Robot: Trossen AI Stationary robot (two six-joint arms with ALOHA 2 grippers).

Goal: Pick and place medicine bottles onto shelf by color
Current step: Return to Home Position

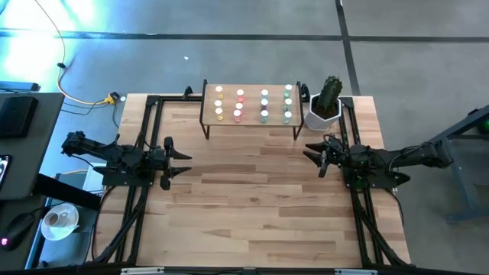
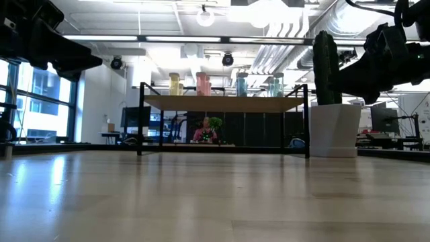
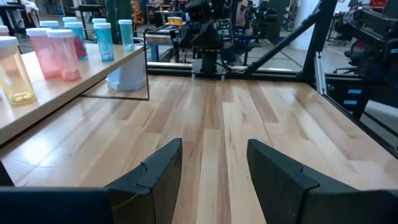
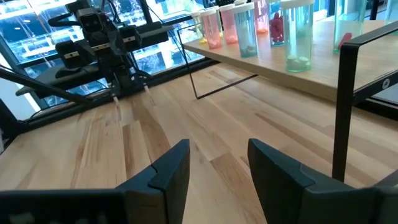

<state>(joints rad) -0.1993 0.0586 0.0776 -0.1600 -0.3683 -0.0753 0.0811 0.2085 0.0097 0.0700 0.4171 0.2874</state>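
table (image 1: 260,206) wooden | shelf (image 1: 252,107) at its far edge | left gripper (image 1: 188,163) at left side, fingers spread | right gripper (image 1: 309,153) at right side, fingers spread | bottles (image 1: 239,105) upright on shelf, in yellow, pink, blue, green lines

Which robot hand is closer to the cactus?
The right. The right gripper is close by the cactus; the left gripper is far off across the table.
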